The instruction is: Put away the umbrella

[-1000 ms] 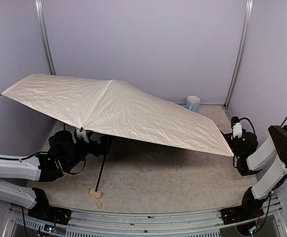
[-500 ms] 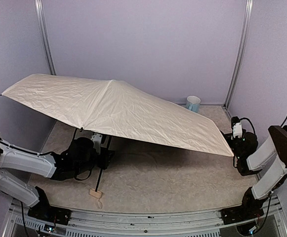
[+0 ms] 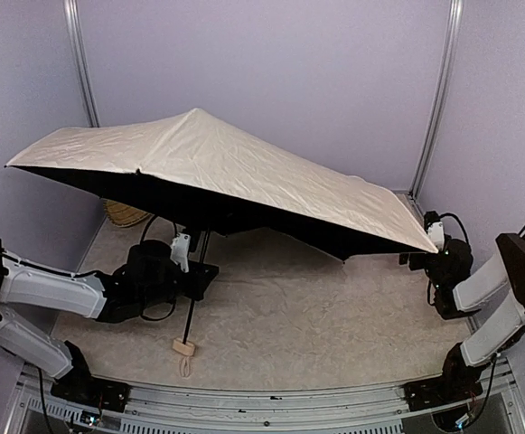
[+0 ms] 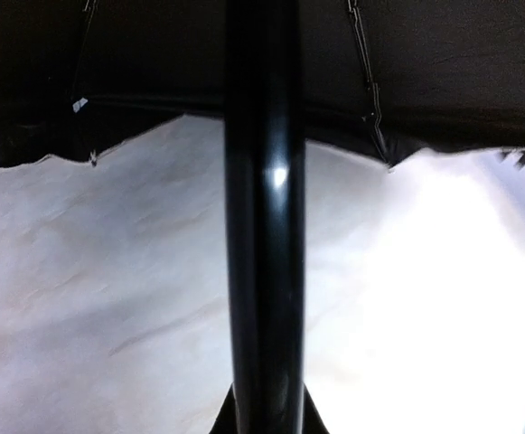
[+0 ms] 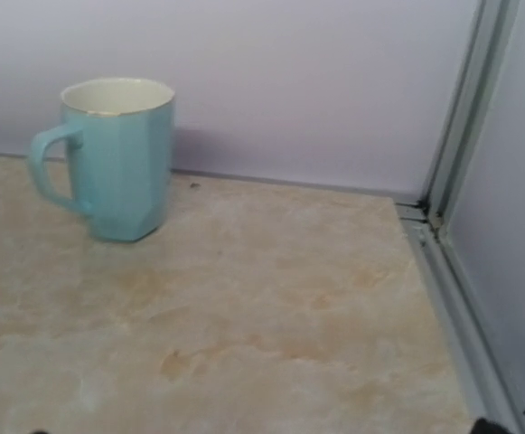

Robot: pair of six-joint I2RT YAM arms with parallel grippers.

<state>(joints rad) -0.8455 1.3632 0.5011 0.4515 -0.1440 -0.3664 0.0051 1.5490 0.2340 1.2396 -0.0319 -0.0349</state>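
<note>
Evidently clamping umbrella shaft [image 4: 264, 226] beneath the open canopy [image 3: 244, 167] with left tool [image 3: 199, 273], likely for collapsing; right tool [image 3: 417, 260] open and empty.

Umbrella [image 3: 244, 172]: canopy now tilts higher toward upper centre, and its dark underside shows.
Left gripper [image 3: 199, 276]: now further right, on the shaft [image 4: 264, 226].

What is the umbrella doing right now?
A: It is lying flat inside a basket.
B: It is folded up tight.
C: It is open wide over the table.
C: the umbrella has its cream canopy spread wide above the table, with its black shaft slanting down underneath.
</note>
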